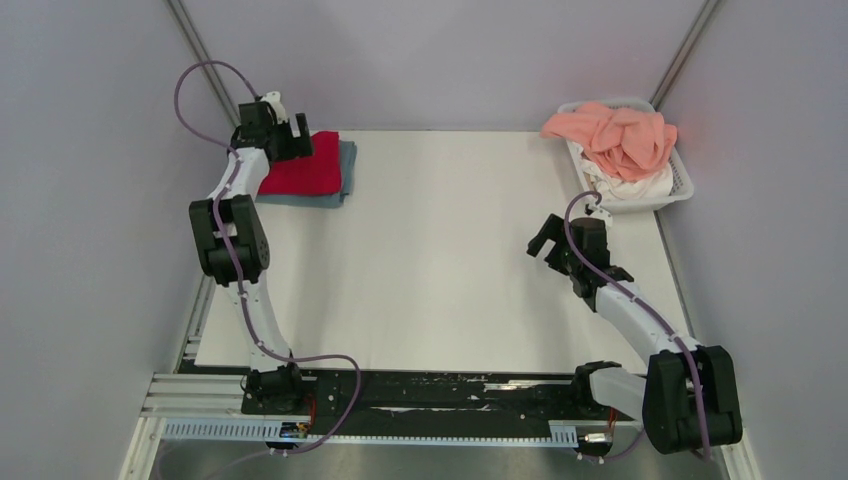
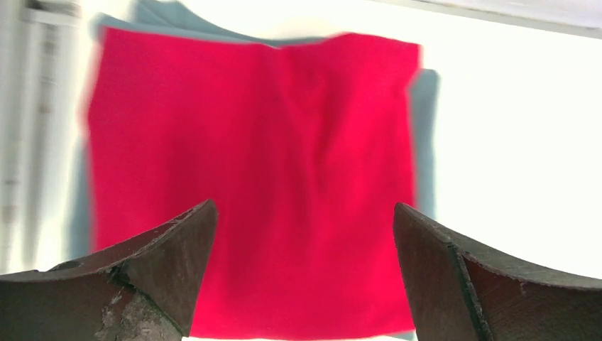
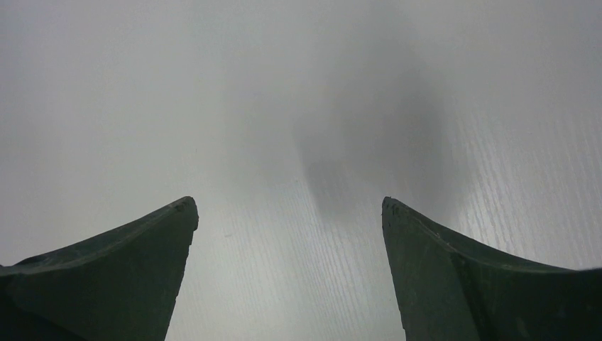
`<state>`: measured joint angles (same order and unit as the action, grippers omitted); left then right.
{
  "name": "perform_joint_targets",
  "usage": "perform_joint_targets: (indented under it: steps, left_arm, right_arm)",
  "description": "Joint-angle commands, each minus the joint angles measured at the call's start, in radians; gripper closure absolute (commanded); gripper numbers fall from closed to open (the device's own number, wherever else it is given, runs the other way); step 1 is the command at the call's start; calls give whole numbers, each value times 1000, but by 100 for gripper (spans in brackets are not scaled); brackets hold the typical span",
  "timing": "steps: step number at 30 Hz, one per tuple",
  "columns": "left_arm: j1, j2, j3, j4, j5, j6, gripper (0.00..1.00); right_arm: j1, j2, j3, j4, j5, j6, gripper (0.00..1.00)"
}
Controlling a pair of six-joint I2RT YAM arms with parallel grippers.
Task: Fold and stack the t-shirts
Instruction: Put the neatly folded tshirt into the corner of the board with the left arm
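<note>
A folded crimson red t-shirt [image 1: 312,168] lies on top of a folded blue-grey t-shirt [image 1: 346,160] at the table's far left corner. In the left wrist view the red shirt [image 2: 255,177] fills the middle, with the blue-grey one [image 2: 424,135] showing round its edges. My left gripper [image 1: 290,135] hovers over the stack's left side, open and empty [image 2: 304,213]. My right gripper [image 1: 547,238] is open and empty [image 3: 289,206] above bare table at the right. A salmon pink t-shirt [image 1: 615,135] and a white t-shirt [image 1: 635,186] lie crumpled in the basket.
The white slatted basket [image 1: 682,185] stands at the table's far right corner. The white table [image 1: 440,260] spreads between the arms. Grey walls close in on the left, back and right. A black rail with the arm bases runs along the near edge.
</note>
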<state>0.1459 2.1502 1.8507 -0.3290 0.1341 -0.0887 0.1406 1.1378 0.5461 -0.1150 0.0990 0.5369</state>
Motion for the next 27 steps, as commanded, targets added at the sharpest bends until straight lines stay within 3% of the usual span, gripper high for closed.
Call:
perform_joint_targets:
  steps: [1,11,16,27]
  left_arm:
    - [14,-112,-159,274,267,-244,0]
    - [53,-76,-235,276,353,-222,0]
    - [97,-84,-364,418,449,-262,0]
    - [133,-35,-350,421,544,-271,0]
  right_arm:
    - [-6,3,39,25,-40,1,0]
    - [-6,-32,28,23,-19,-4,0]
    - [-7,-30,27,22,-17,-5,0]
    - [-7,-66,26,6,-15,-5,0]
